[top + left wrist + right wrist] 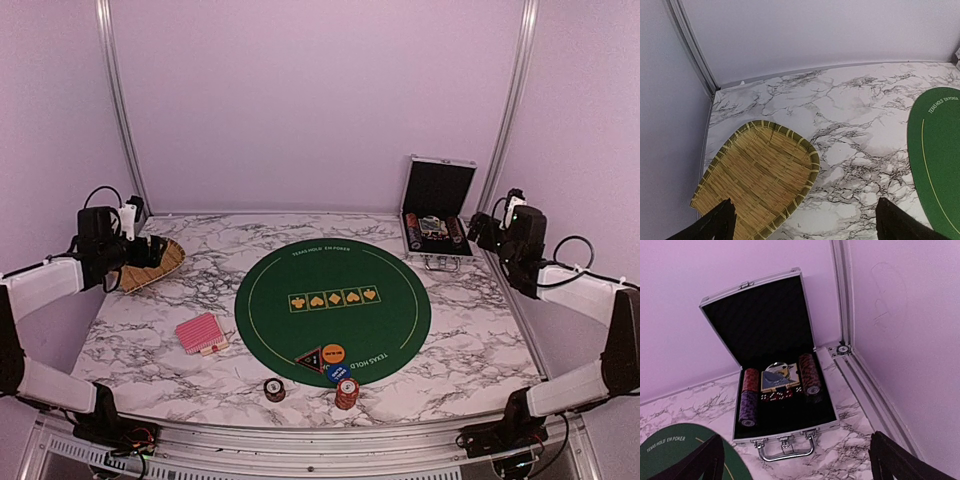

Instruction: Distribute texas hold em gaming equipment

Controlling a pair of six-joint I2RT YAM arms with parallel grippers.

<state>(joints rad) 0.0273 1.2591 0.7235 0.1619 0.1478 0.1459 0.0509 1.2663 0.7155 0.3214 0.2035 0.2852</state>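
Spreading across the marble table (150,330) is the round green mat (333,300), dead centre. Far right, the silver case (438,210) stands open, chips inside; far left lies the straw basket (155,265). The left gripper (802,227) hangs over the basket, fingers wide and empty; the right gripper (795,460) faces the case, equally wide, holding nothing. The cards (201,333) sit left of the mat. Two chip stacks (347,392) stand just off its near edge. The orange disc (333,353), blue disc (336,371) and black triangle (311,358) huddle on the near rim.
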